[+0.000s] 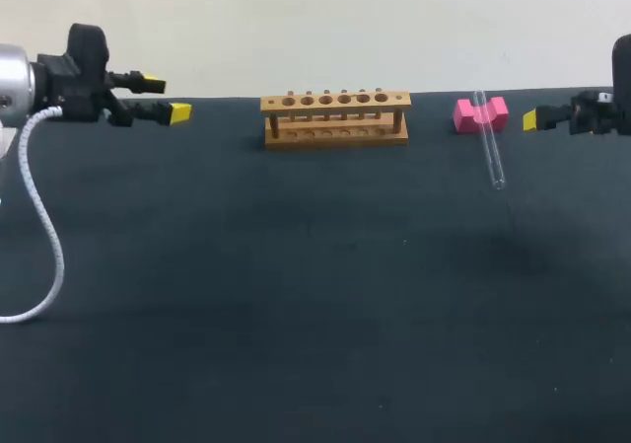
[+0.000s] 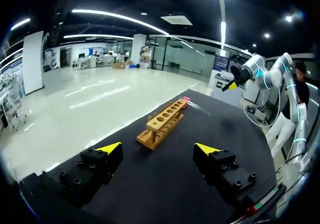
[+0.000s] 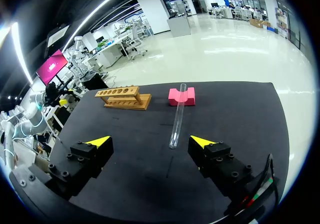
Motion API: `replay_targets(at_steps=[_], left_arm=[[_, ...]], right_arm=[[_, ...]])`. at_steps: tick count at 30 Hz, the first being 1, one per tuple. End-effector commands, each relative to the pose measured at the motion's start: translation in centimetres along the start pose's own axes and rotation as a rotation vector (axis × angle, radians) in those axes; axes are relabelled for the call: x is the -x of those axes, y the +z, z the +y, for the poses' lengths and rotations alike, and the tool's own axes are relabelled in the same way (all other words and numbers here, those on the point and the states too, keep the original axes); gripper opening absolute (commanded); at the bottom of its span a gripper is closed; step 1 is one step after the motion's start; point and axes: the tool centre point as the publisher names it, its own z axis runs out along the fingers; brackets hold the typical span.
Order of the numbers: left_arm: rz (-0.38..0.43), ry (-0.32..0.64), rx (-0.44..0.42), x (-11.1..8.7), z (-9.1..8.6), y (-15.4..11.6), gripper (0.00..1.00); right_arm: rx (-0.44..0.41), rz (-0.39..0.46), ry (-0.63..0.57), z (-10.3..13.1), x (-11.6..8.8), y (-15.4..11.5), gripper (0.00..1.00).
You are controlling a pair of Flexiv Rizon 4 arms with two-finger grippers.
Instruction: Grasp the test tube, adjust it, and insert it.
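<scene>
On my dark table (image 1: 296, 315) the wooden rack (image 1: 335, 117) stands at mid-back. My left gripper (image 2: 158, 147) and right gripper (image 3: 151, 141) both gape wide, holding nothing. The test tube (image 1: 489, 142) lies right of the rack, far end resting on the pink block (image 1: 467, 115).

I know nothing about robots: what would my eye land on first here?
The bright pink block at the far right of the table, with a glass tube propped on it. Then the wooden rack, empty, at the far middle. The left pincer and right pincer, yellow-tipped and open, hang at the two sides.
</scene>
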Motion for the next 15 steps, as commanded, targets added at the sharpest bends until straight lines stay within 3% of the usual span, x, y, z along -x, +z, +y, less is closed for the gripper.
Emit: replay_targets(at_steps=[1,15], left_arm=[[-0.064,0.047,-0.126,-0.4,1.7,2.7,1.0],[-0.064,0.167,-0.16,-1.2,2.6,6.5,1.0]], right_arm=[[-0.004,0.0,0.0,0.1,0.0,0.0,1.0],[-0.004,0.0,0.0,0.1,0.0,0.0,1.0]])
